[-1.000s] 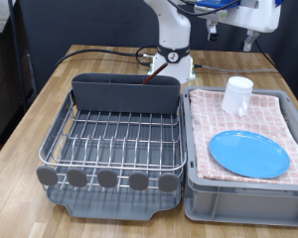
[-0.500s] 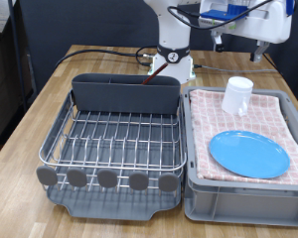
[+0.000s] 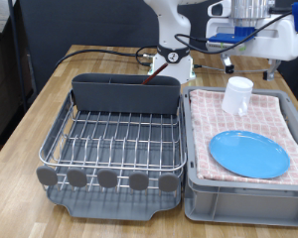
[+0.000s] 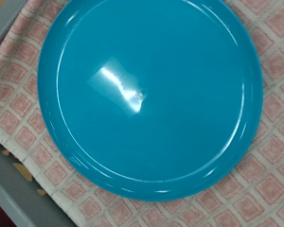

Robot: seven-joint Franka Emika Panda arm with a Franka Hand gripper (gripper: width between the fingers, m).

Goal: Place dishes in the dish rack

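Tool (image 3: 250,67) at upper right, above plate (image 3: 248,154) lying flat lower right; opening cannot tell, nothing visibly held.

Plate (image 3: 248,153), cup (image 3: 237,95) in bin (image 3: 243,196); rack (image 3: 111,144) left.

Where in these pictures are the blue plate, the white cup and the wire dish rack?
blue plate (image 3: 248,154): exterior view, centre of its flat face.
white cup (image 3: 237,95): exterior view, middle of its side wall.
dish rack (image 3: 114,134): exterior view, middle of the wire grid.
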